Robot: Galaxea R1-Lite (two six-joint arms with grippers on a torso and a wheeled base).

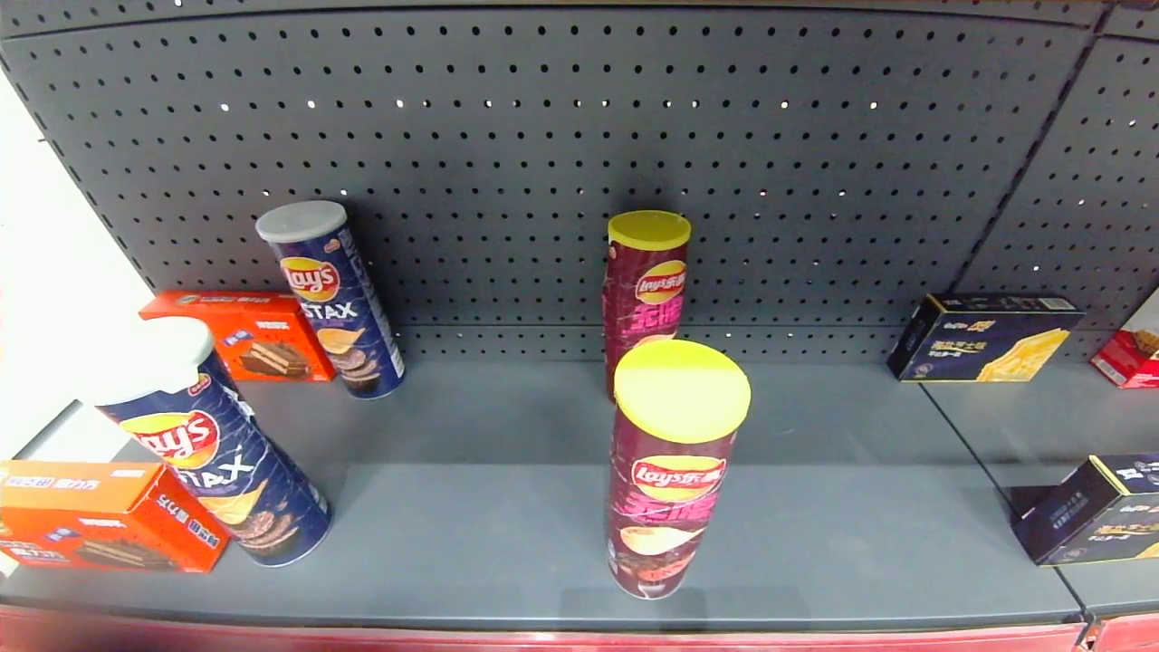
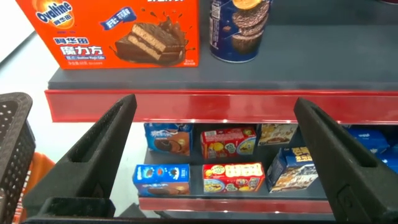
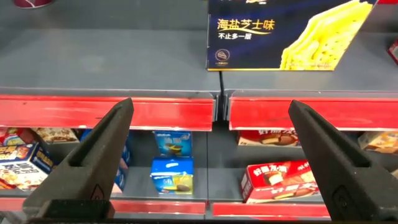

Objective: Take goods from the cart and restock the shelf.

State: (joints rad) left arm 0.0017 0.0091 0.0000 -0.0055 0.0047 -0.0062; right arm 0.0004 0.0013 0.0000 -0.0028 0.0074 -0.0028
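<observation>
Both spread wide and empty — left pincer (image 2: 214, 102) facing an orange box (image 2: 124, 31), right pincer (image 3: 211, 104) facing a navy box (image 3: 286, 34).

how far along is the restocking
Done: the shelf holds two maroon cans, two blue cans and some boxes. In hand: nothing, left hand and right hand are open and empty. Left: wide bare gaps on the shelf to fill.

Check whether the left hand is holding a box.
No, the left hand is open and empty in the left wrist view.
</observation>
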